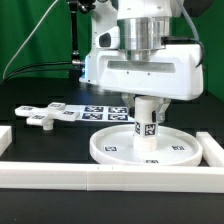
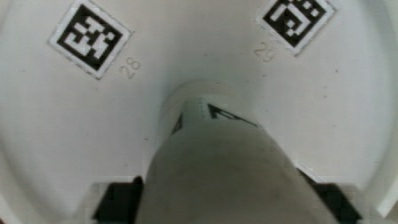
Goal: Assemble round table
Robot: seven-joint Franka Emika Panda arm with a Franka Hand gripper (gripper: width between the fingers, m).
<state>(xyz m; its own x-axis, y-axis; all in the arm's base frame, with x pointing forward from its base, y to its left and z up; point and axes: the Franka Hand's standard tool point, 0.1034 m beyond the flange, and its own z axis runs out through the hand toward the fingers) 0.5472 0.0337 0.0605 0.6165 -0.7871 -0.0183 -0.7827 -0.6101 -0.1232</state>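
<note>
The white round disc [image 1: 143, 147] lies flat on the black table near the front bar. The short thick cylinder leg [image 1: 147, 120] stands upright on the disc's middle, with tags on its side. My gripper [image 1: 146, 97] is shut on the leg's top from above. In the wrist view the leg [image 2: 217, 150] runs down to the disc [image 2: 196, 45] between my dark fingertips [image 2: 121, 200], and two tags show on the disc. The cross-shaped foot piece [image 1: 40, 118] lies on the table at the exterior view's left.
The marker board [image 1: 90, 110] lies behind the disc. Long white bars edge the work area at the front [image 1: 100, 178], at the exterior view's right [image 1: 213, 150] and left [image 1: 5, 140]. A green backdrop stands behind.
</note>
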